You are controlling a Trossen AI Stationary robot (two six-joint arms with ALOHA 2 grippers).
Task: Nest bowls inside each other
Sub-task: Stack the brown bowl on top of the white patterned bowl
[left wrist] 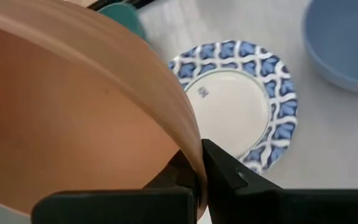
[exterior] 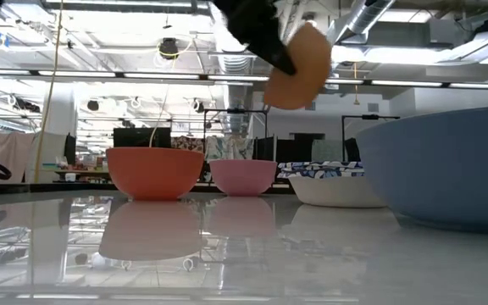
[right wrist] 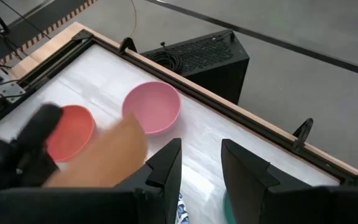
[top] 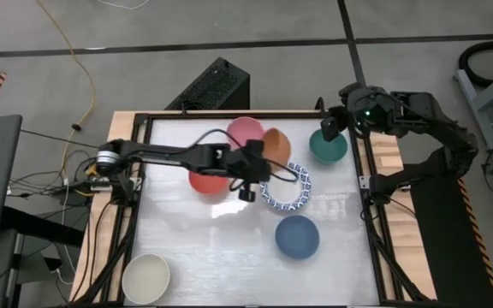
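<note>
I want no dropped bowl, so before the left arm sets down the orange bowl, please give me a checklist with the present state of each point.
1. Left tool shut on the orange bowl rim: ok.
2. Orange bowl lifted off the table: ok.
3. Blue-patterned bowl below looks empty: ok.
4. Orange bowl centred over it: cannot tell.
5. Right tool over the green bowl, apart from the left arm: ok.

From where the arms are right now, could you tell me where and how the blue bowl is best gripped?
Probably by its rim, from above. The blue bowl sits upright and open on the table, apart from the patterned bowl, so one finger can drop inside the wall and one outside. The left gripper holds the orange bowl by its rim the same way.
</note>
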